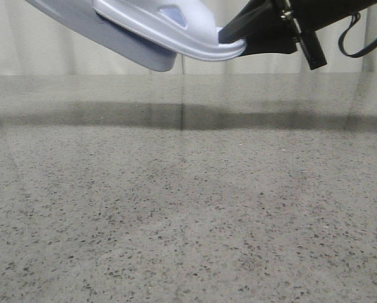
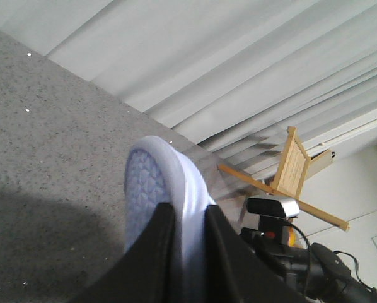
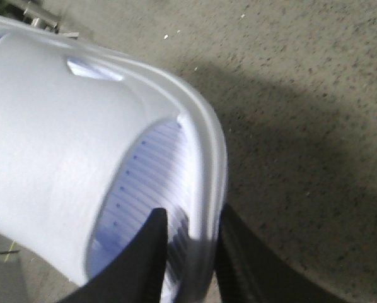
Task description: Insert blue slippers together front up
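Two pale lavender-blue moulded foam slippers [image 1: 144, 31] hang overlapped high above the speckled grey stone counter [image 1: 188, 208], one clamped in the left claw [image 2: 188, 237], one in the right claw [image 3: 190, 252].

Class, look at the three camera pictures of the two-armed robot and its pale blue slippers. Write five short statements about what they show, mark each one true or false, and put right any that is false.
1. Both blue slippers are up in the air, off the table. True.
2. The right gripper pinches a slipper's rim, one finger on the ribbed footbed and one outside. True.
3. The left gripper is open and empty. False: its fingers are shut on the edge of a slipper whose patterned sole faces that camera.
4. One slipper lies flat on the table in the front view. False: the tabletop shown there holds only shadow.
5. In the front view the two slippers overlap, one in front of the other. True.
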`<state>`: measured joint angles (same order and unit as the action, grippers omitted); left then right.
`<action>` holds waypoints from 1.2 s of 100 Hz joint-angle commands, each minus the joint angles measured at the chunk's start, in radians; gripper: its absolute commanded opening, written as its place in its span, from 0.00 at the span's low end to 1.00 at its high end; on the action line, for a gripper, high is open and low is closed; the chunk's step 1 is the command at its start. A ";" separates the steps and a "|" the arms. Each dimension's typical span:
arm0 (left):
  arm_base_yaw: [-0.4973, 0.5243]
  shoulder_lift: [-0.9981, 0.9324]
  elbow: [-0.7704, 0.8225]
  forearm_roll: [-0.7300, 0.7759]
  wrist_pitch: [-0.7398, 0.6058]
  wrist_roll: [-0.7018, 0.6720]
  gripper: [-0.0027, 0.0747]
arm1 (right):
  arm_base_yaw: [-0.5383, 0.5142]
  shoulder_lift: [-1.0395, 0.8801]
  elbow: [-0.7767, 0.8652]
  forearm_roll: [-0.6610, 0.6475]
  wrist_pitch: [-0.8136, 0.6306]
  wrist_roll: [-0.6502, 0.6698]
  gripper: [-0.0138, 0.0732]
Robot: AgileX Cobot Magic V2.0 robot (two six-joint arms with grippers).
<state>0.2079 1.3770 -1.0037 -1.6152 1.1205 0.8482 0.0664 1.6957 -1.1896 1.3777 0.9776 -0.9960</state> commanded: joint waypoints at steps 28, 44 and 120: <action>0.035 -0.024 -0.026 0.059 0.010 -0.004 0.05 | -0.193 -0.057 -0.039 0.036 0.332 -0.008 0.42; 0.007 -0.022 -0.024 0.108 -0.049 0.002 0.05 | -0.252 -0.075 -0.039 0.027 0.332 -0.006 0.42; -0.211 0.109 -0.024 0.345 -0.389 0.151 0.36 | -0.274 -0.086 -0.039 -0.007 0.332 -0.006 0.42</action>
<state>0.0058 1.5158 -1.0037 -1.2636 0.7468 0.9921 -0.2021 1.6605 -1.1971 1.3193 1.1854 -0.9971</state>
